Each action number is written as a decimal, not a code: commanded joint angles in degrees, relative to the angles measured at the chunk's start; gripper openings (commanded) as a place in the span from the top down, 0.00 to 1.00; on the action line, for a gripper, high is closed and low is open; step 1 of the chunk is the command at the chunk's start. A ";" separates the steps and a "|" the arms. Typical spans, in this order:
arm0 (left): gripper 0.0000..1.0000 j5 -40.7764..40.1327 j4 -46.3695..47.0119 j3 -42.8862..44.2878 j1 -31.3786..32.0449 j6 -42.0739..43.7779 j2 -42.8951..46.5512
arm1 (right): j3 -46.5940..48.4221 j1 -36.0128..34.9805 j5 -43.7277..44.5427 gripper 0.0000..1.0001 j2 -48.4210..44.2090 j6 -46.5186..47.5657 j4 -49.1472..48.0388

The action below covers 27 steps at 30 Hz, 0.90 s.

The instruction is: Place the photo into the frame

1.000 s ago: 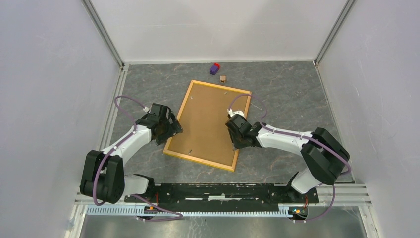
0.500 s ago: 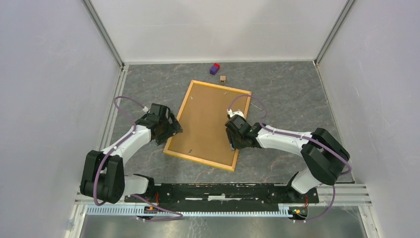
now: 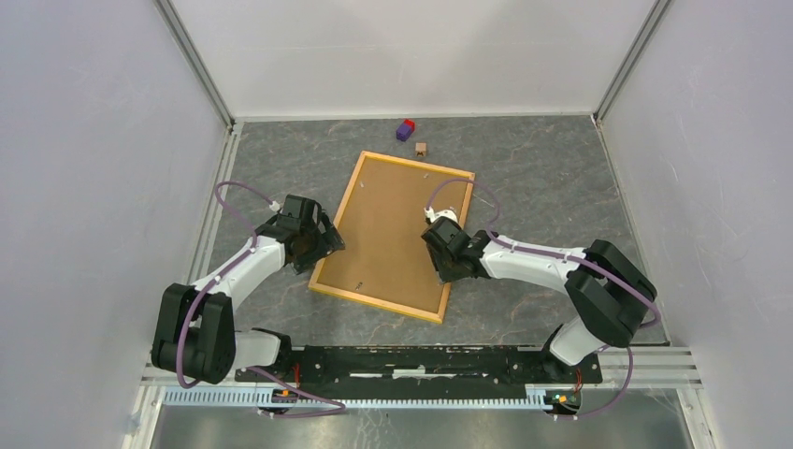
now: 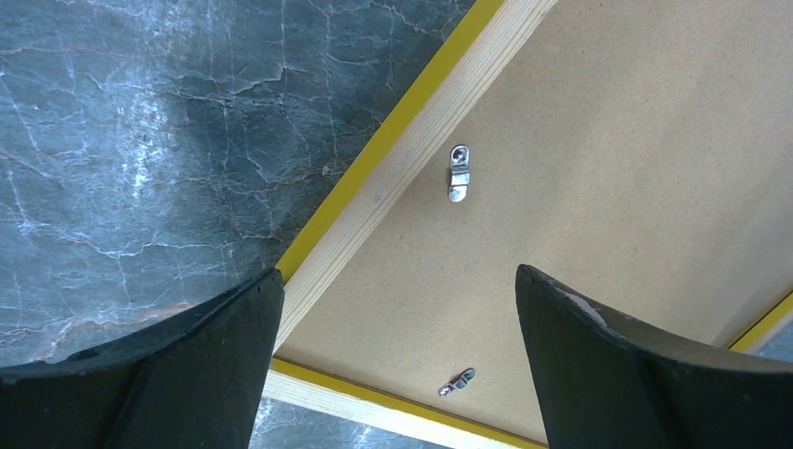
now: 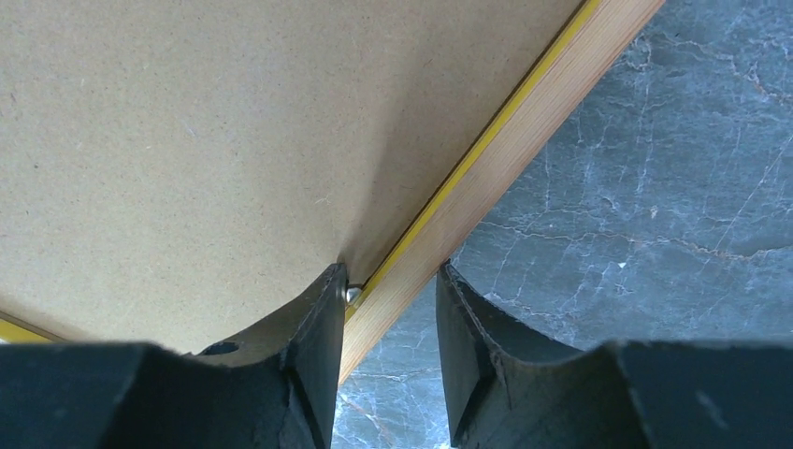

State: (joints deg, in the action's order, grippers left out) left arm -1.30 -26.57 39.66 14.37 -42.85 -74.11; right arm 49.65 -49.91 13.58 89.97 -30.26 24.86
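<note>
Now, the frame [image 3: 374, 301]: lies back-up and slightly askew in the middle of the grey marbled table [image 3: 561, 187], between the two arms.
Backing board [image 3: 393, 224]: plain brown, sits inside the frame's rails and covers the whole opening.
Photo: not in view in any picture (whether it lies under the board cannot be told).
Left gripper [image 4: 397, 273]: spread wide and empty, hovering over the frame's left rail near the close corner.
Right gripper [image 5: 390, 271]: fingers drawn close, astride the right rail, one tip over the board and one over the table. Whether they pinch the wood cannot be told.
Turn clips [image 4: 458, 173]: small metal tabs on the board, near the rails.
Handling: the frame looks stiff, thin and light, probably prone to sliding on the smooth table. The long rails seem the best place to hold it, one per gripper. The clips likely need a fingertip nudge, not a grasp.
Count: one frame, one board, two clips plain in the left wrist view, one metal glint [image 5: 353, 295] by the right finger, two small blocks (purple-red [image 3: 405, 129], brown [image 3: 422, 148]) at the far edge.
</note>
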 commanded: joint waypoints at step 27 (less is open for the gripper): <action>0.00 -0.21 -0.60 3.20 -0.05 4.04 6.42 | -2.85 4.82 -1.47 1.00 1.14 20.83 4.69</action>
State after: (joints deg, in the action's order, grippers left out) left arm -2.92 -26.63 39.59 13.93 -40.84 -67.33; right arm 51.51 -47.92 12.21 90.78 -17.96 27.77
